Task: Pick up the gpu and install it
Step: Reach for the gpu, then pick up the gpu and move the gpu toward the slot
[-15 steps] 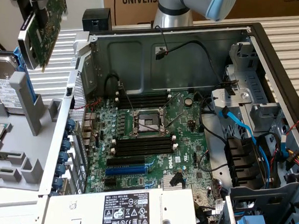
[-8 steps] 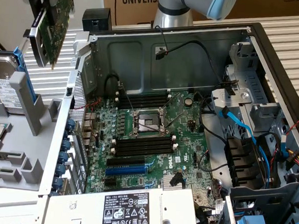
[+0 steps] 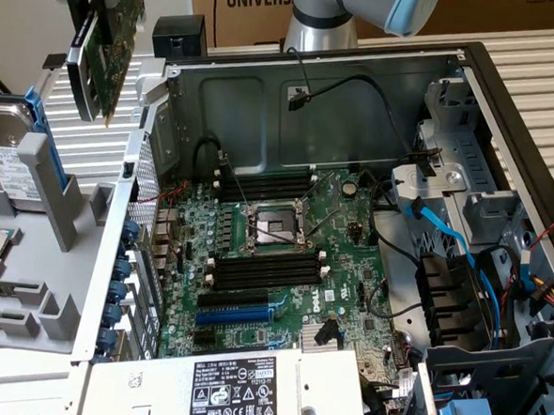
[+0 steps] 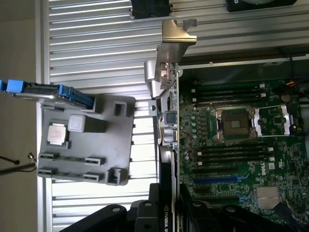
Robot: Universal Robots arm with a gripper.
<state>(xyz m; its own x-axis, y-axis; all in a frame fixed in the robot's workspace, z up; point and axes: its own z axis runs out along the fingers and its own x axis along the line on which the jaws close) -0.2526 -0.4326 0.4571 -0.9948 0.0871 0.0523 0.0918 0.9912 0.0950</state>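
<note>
Wrist view shows the gpu point(image 4: 170, 121) edge-on: green board, black cooler, silver bracket point(image 4: 176, 34) at the far end. Its long axis runs straight out from the gripper point(image 4: 166, 208), whose fingers point(image 4: 147, 215) clamp its near end. In the exterior view it hangs tilted in the air, outside the computer case point(image 3: 137, 190), at the exterior view's left.

The gripper point(image 4: 169, 208) clamps the gpu point(image 4: 169, 118) by one end, so the card is seen edge-on, its silver bracket point(image 4: 176, 34) at the end away from the jaws and set against the ribbed metal desk point(image 4: 96, 43). On one side of the gpu lies the green motherboard point(image 4: 251, 164), its open processor socket point(image 4: 235, 123) between rows of black memory slots point(image 4: 231, 90). On the other side sits a grey holder point(image 4: 104, 159) carrying a processor chip point(image 4: 56, 133), with a blue-railed hard drive point(image 4: 48, 90) at its edge.
</note>
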